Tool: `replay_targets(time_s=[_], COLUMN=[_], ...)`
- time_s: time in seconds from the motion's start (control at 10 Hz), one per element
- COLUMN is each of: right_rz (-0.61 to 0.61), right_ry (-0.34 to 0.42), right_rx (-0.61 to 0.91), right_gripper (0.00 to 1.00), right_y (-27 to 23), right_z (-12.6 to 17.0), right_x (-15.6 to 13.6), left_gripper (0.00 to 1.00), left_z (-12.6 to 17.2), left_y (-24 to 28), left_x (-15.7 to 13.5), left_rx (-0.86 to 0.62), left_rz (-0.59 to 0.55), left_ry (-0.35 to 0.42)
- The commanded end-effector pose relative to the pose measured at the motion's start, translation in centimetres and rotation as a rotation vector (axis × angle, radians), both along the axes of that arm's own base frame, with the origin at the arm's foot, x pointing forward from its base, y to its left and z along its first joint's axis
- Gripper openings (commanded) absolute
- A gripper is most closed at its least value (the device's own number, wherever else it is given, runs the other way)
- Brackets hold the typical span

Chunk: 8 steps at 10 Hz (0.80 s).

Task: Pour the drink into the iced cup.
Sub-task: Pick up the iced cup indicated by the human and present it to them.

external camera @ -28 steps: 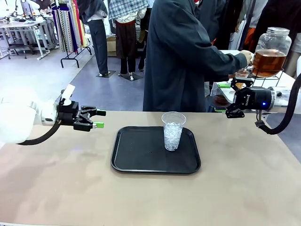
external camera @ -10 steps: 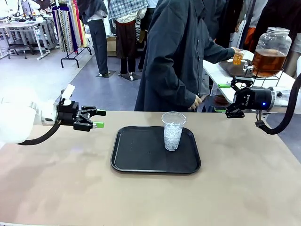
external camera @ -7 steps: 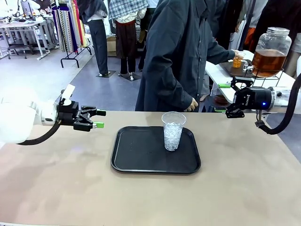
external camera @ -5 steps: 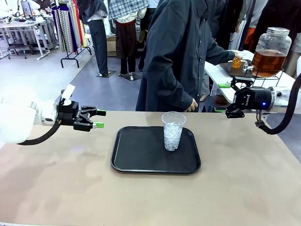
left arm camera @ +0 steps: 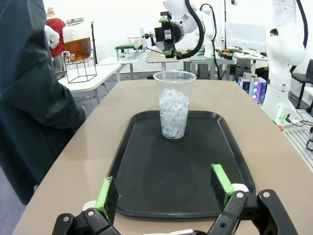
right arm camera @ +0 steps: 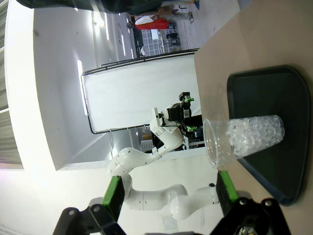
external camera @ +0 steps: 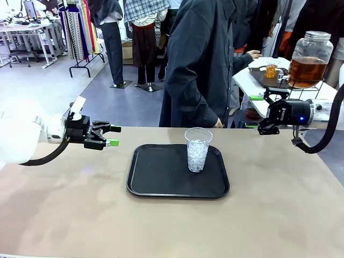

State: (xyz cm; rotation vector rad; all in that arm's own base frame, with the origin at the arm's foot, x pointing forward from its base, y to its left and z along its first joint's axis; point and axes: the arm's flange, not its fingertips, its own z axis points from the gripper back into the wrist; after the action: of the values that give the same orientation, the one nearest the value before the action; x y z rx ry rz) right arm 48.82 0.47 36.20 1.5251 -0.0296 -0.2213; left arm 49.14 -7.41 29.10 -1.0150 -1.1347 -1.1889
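While the left claw (external camera: 114,136) is hovering released and empty above the tabletop (external camera: 64,215), one black tray (external camera: 150,188) is lying at its centre, carrying the one iced cup (external camera: 198,149), upright and holding only ice. Beyond it, a person (external camera: 199,64) is standing with a hand (external camera: 252,54) near one small cup (external camera: 271,70) of amber liquid on a side table (external camera: 244,80). The right claw (external camera: 262,114) is hanging equally spread and empty, while one jar (external camera: 310,54) behind it is holding the drink (external camera: 306,70), well apart from the iced cup. Pouring well is likely requiring a slow tilt close over the rim, two claws keeping clear
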Motion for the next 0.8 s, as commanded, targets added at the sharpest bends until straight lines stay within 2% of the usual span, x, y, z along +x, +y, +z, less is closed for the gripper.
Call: replay_targets(time_s=[0.0, 0.7], right_rz=[-0.002, -0.002], right_ry=[-0.003, -0.003], right_rx=[-0.002, -0.002], right_gripper=[1.00, 1.00], right_y=[0.00, 0.00], right_z=[0.21, 0.21], right_x=[0.04, 0.04], left_gripper=[1.00, 1.00], left_z=[0.21, 0.21], left_y=[-0.08, -0.08], left_x=[0.12, 0.12], left_rx=[0.004, 0.004], left_rz=[0.004, 0.004], left_ry=[0.009, 0.009])
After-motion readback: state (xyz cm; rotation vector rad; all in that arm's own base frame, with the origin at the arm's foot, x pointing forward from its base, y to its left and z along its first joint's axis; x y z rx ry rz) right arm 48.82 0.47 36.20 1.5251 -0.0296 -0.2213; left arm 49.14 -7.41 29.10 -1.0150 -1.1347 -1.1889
